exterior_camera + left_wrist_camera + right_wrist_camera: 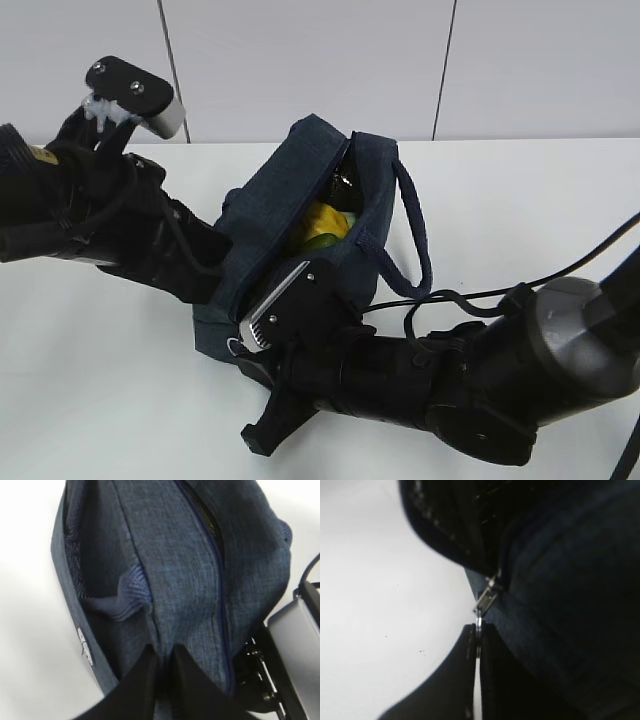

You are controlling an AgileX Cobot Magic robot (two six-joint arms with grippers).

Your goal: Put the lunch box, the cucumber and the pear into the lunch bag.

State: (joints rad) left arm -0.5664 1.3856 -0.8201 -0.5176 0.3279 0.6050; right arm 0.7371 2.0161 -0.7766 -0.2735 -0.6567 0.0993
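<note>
The dark navy lunch bag lies on the white table, its top zipper partly open. The yellow pear shows inside through the opening. The lunch box is hidden, and the green cucumber shows just below the pear. My left gripper is shut on a fold of the bag's fabric beside the zipper line, at the bag's left side. My right gripper is shut on the silver ring pull of the zipper slider. In the exterior view the right gripper is at the bag's near end.
One bag handle loops out to the right over the table, and the other lies against the bag's side. The right arm fills the lower right, with a black cable across the table. A white wall stands behind.
</note>
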